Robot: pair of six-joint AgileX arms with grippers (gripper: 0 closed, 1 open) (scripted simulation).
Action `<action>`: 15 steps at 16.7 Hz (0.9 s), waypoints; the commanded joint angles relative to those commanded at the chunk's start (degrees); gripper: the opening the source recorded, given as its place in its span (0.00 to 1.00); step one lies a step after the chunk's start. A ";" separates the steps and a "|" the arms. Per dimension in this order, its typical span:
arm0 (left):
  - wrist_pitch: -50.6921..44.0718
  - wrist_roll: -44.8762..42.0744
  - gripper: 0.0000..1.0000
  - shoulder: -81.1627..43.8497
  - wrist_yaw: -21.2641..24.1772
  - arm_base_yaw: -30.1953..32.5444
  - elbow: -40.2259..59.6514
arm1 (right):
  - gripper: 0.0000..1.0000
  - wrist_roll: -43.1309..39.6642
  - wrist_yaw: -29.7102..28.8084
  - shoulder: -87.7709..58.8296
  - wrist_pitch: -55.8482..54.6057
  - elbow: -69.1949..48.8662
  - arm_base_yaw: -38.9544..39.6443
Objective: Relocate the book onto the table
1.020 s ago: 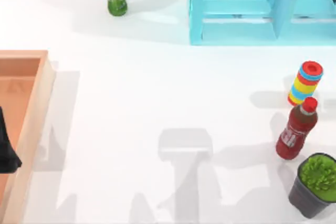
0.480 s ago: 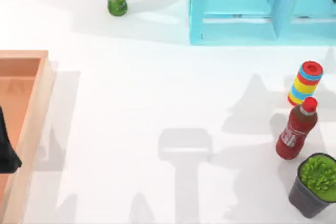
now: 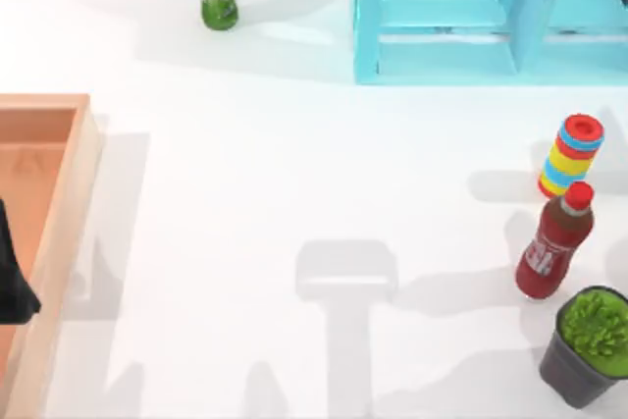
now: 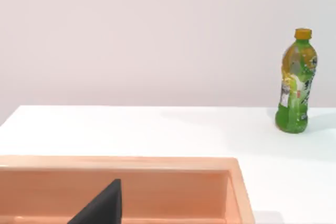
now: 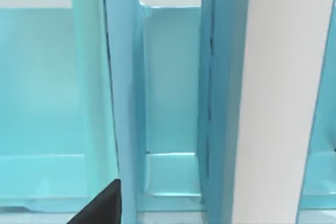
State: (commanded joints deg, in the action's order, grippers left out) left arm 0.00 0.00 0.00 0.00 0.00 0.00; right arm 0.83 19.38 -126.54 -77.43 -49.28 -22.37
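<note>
- Book [image 5: 220, 93] stands upright in the turquoise shelf unit [image 3: 442, 17], long axis vertical.
- Left gripper [image 3: 15, 282] over the wooden tray [image 3: 59, 193]; finger state unclear.

Pointed arm shadow that lay across the tabletop [image 3: 294, 193] left of the striped ring stack [image 3: 570, 155] half a second ago now gone, shadows near the red bottle [image 3: 554, 241] slimmer, bottles, stack and potted plant [image 3: 589, 344] unmoved
</note>
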 joint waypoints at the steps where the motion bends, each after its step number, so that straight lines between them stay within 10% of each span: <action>1: 0.00 0.00 1.00 0.00 0.00 0.00 0.00 | 1.00 0.01 0.27 -1.92 -1.20 -0.67 -0.52; 15: 0.00 0.00 1.00 0.00 0.00 0.00 0.00 | 1.00 0.06 -3.20 -5.42 8.76 -13.90 2.52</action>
State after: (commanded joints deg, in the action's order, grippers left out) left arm 0.00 0.00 0.00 0.00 0.00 0.00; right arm 0.89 16.18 -131.95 -68.67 -63.17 -19.85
